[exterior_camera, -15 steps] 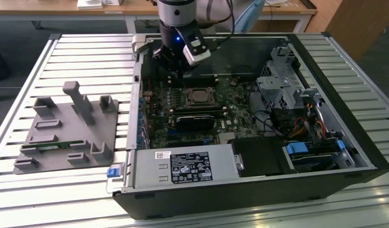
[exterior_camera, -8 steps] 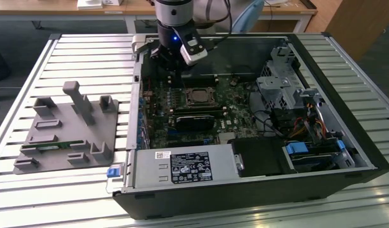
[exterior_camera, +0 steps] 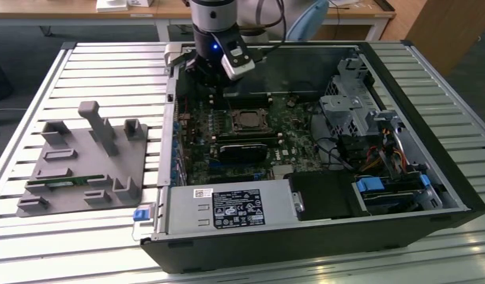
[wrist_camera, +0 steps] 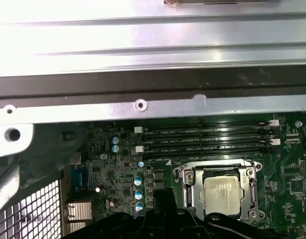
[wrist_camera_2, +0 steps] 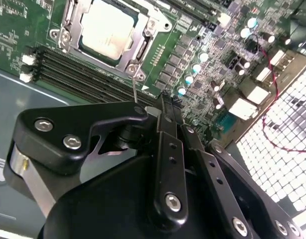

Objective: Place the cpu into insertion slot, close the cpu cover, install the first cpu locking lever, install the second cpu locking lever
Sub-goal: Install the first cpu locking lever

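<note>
1. The slatted metal surface (exterior_camera: 37,248) carries everything.
2. An open black computer case (exterior_camera: 431,177) lies on its side on it, towards the exterior view's right.
3. The arm (exterior_camera: 214,23) reaches down into the far part of the case.
4. A grey plastic fixture (exterior_camera: 84,160) sits on the surface at the exterior view's left, just beside the case.
5. The green motherboard (wrist_camera: 123,174) covers the floor of the case.
6. The gripper (wrist_camera_2: 167,105) hangs low over the board, just beyond the far side of the socket; the jaws are closed.
7. The insertion slot (wrist_camera: 213,164) lies near the middle of the board, beside the long black memory slots (wrist_camera: 208,139).
8. The cpu cover (wrist_camera_2: 145,42) lies flat over the slot, framing the chip.
9. The cpu (wrist_camera_2: 107,29) is seated in the slot, its pale face showing through the cover's cut-out.
10. A thin metal lever (wrist_camera_2: 134,88) rises from a corner of the socket towards the gripper.
</note>
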{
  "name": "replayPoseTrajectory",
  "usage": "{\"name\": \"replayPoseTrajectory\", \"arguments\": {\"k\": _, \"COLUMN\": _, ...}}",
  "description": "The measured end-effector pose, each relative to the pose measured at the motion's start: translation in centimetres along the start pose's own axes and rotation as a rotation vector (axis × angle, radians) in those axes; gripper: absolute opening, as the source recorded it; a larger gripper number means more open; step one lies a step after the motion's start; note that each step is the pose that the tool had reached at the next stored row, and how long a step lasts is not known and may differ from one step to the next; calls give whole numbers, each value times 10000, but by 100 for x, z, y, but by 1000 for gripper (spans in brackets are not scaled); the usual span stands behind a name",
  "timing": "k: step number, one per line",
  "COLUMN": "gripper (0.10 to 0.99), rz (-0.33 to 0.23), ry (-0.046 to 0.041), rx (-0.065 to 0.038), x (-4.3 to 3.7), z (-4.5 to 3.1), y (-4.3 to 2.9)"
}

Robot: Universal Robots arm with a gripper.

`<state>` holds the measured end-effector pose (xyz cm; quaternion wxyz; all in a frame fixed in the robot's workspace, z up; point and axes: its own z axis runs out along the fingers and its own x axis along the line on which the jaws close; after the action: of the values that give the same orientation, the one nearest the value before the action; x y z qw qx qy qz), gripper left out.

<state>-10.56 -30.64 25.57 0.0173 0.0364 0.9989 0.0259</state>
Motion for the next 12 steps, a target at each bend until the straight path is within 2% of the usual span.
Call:
{"name": "replayPoseTrajectory", "arguments": {"k": 5, "gripper": 106, "rz": -7, "ry": 1, "rx": 1, "x": 10, "z": 20, "y": 89}}
{"name": "replayPoseTrajectory", "arguments": {"k": 6, "gripper": 106, "rz": -23, "ry": 1, "rx": 1, "x": 14, "z": 28, "y": 143}}
{"name": "replayPoseTrajectory", "arguments": {"k": 9, "gripper": 106, "rz": -34, "ry": 2, "rx": 0, "x": 3, "z": 32, "y": 155}}
{"name": "replayPoseTrajectory", "arguments": {"k": 12, "gripper": 106, "rz": -34, "ry": 3, "rx": 1, "x": -56, "z": 34, "y": 160}}
